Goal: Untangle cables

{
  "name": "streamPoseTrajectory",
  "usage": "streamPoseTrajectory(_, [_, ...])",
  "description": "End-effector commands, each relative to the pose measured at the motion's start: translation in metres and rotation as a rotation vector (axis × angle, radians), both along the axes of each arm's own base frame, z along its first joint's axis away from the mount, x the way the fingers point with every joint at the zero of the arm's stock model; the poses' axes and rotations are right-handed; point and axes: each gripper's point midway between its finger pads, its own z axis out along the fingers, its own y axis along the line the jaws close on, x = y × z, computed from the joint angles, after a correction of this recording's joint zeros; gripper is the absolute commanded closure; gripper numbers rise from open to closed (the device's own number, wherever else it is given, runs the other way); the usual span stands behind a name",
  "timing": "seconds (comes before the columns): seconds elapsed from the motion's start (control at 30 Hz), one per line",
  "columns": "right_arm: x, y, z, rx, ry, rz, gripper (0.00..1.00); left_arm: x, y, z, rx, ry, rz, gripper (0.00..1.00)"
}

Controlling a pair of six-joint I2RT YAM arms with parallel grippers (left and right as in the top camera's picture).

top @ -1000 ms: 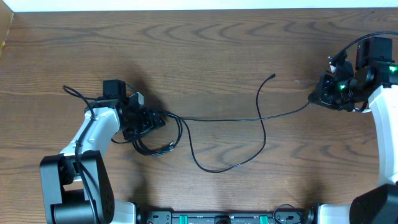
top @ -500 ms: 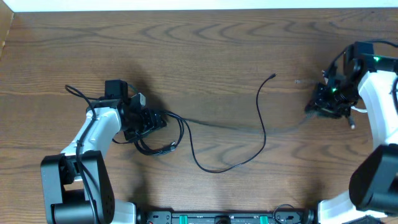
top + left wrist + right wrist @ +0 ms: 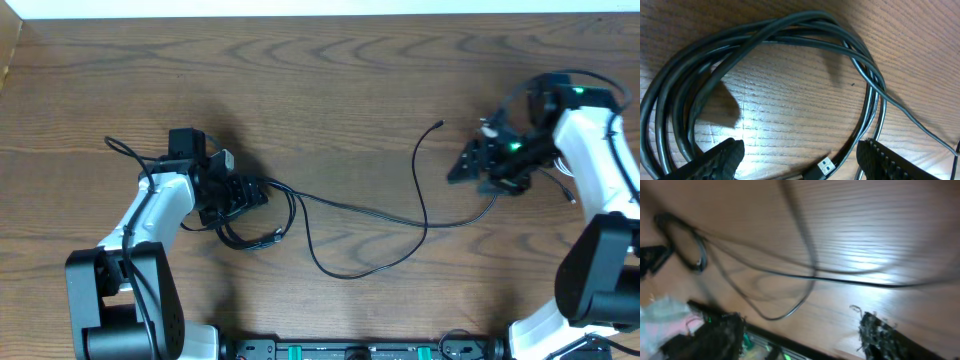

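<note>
Cables, black: coiled bundle (image 3: 790,30) lies on the table (image 3: 330,80) at left, with one strand (image 3: 345,275) looping out rightward across the wood. Left claw (image 3: 802,160) straddles the coil, fingers apart. Right claw (image 3: 800,335) hangs near the strand's right end, fingers apart, gripping nothing; its wrist view is blurred.

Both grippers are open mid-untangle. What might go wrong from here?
The left gripper hangs open over the coil of overlapping black strands; closing there may pinch several and drag the whole bundle.
The long black cable crosses another strand near the middle; pulling either could tighten that crossing.
The right gripper holds nothing and its wrist view is blurred, so regrasping looks uncertain.
</note>
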Motion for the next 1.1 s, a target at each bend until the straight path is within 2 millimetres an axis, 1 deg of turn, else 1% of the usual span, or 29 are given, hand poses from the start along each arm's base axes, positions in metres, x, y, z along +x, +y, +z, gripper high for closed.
streamPoseTrajectory(0.0, [-0.001, 0.037, 0.005, 0.082, -0.068, 0.141, 0.34, 0.0, -0.002, 0.003, -0.01, -0.001, 0.012, 0.23])
streamPoseTrajectory(0.13, [0.0, 0.073, 0.002, 0.065, -0.139, 0.27, 0.31, 0.004, 0.0, 0.003, -0.01, 0.01, 0.072, 0.34])
streamPoseTrajectory(0.2, [0.0, 0.089, 0.001, 0.059, -0.173, 0.326, 0.27, 0.003, 0.008, -0.001, 0.029, 0.034, 0.132, 0.39])
streamPoseTrajectory(0.23, [0.0, 0.097, 0.0, 0.053, -0.192, 0.356, 0.25, 0.003, 0.013, -0.002, 0.056, 0.045, 0.164, 0.4])
streamPoseTrajectory(0.27, [-0.001, 0.105, -0.001, 0.048, -0.209, 0.385, 0.27, 0.003, 0.017, -0.004, 0.081, 0.052, 0.186, 0.4])
streamPoseTrajectory(0.3, [-0.001, 0.113, -0.002, 0.041, -0.228, 0.413, 0.34, 0.003, 0.021, -0.005, 0.099, 0.058, 0.206, 0.41])
streamPoseTrajectory(0.33, [-0.003, 0.12, -0.003, 0.031, -0.241, 0.441, 0.37, 0.003, 0.022, -0.006, 0.107, 0.062, 0.218, 0.4])
streamPoseTrajectory(0.37, [-0.005, 0.127, -0.004, 0.021, -0.257, 0.469, 0.39, 0.003, 0.022, -0.005, 0.106, 0.063, 0.225, 0.4])
streamPoseTrajectory(0.47, [-0.008, 0.151, -0.006, -0.003, -0.315, 0.552, 0.39, 0.005, 0.023, -0.005, 0.097, 0.073, 0.275, 0.4])
streamPoseTrajectory(0.57, [-0.006, 0.167, -0.012, -0.088, -0.399, 0.635, 0.41, 0.001, 0.023, -0.006, 0.099, 0.092, 0.283, 0.4])
streamPoseTrajectory(0.63, [-0.003, 0.177, -0.017, -0.15, -0.458, 0.692, 0.51, 0.0, 0.023, -0.006, 0.1, 0.096, 0.284, 0.4])
streamPoseTrajectory(0.7, [-0.005, 0.193, -0.019, -0.166, -0.513, 0.764, 0.57, 0.0, 0.023, -0.006, 0.099, 0.098, 0.291, 0.4])
streamPoseTrajectory(0.77, [-0.011, 0.212, -0.022, -0.147, -0.565, 0.852, 0.58, 0.0, 0.023, -0.006, 0.097, 0.104, 0.305, 0.4])
streamPoseTrajectory(0.87, [-0.014, 0.233, -0.031, -0.148, -0.62, 0.93, 0.6, 0.0, 0.023, -0.006, 0.097, 0.104, 0.305, 0.4])
streamPoseTrajectory(0.93, [-0.013, 0.242, -0.038, -0.166, -0.644, 0.951, 0.64, 0.0, 0.023, -0.006, 0.097, 0.105, 0.305, 0.4])
streamPoseTrajectory(1.07, [-0.012, 0.258, -0.055, -0.172, -0.668, 0.981, 0.65, 0.0, 0.023, -0.006, 0.097, 0.105, 0.305, 0.4])
